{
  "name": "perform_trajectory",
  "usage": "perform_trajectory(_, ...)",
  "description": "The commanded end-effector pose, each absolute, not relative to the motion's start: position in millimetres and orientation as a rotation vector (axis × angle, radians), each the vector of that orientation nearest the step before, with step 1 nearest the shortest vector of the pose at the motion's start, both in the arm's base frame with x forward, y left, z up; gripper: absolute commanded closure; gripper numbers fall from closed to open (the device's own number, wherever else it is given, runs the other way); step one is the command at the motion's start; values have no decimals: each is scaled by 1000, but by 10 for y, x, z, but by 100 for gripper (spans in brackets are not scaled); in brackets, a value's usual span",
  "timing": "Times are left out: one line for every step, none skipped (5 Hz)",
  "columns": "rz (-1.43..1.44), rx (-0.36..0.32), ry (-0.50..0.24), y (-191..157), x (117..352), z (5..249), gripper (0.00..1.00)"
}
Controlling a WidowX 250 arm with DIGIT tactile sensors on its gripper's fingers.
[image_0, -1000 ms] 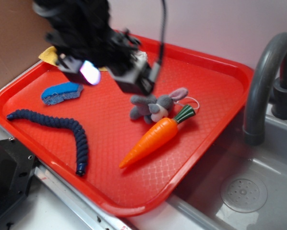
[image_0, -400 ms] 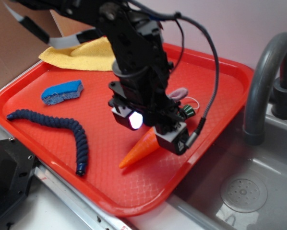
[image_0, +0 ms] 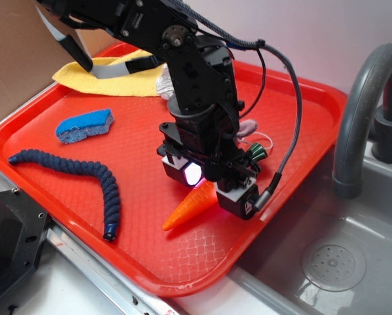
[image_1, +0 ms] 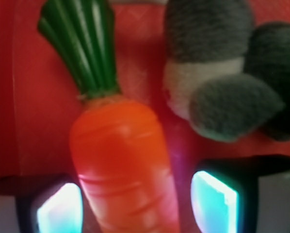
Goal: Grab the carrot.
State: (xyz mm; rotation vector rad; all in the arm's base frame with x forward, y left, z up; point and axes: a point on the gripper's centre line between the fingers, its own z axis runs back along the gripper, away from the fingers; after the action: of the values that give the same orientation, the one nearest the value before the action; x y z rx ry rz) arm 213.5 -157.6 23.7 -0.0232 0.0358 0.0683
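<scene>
The orange carrot [image_0: 185,209] lies on the red tray [image_0: 294,105], its pointed tip showing below my gripper and its green top [image_0: 256,152] behind it. My gripper [image_0: 210,188] is down over the carrot's middle, open, with one finger on each side. In the wrist view the carrot [image_1: 120,155] runs between the two lit pads [image_1: 214,200], with a small gap on the right side. The gripper in this view [image_1: 135,206] is not closed on it. The grey plush bunny [image_1: 217,82] lies right beside the carrot.
A blue sponge [image_0: 84,126] and a navy braided rope [image_0: 84,172] lie on the tray's left. A yellow cloth [image_0: 111,75] sits at the back left. A grey faucet [image_0: 356,125] and the sink [image_0: 340,262] are to the right.
The arm has come down almost straight over the carrot, so its fingers now straddle the carrot. The carrot and bunny have not moved.
</scene>
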Motion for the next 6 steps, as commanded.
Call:
perform_trajectory(85, -29, 21, -1606, 2220, 338, 100)
perform_trajectory(116, 11, 6, -1593, 2189, 406, 100)
perform_trajectory(187, 18, -67, -1495, 2116, 693, 100)
perform_trajectory(184, -37, -136, -1325, 2038, 1128, 100)
perform_trajectory(61, -238, -134, -1026, 2009, 1421, 100)
perform_trajectory(69, -248, -127, -595, 1929, 1711, 100)
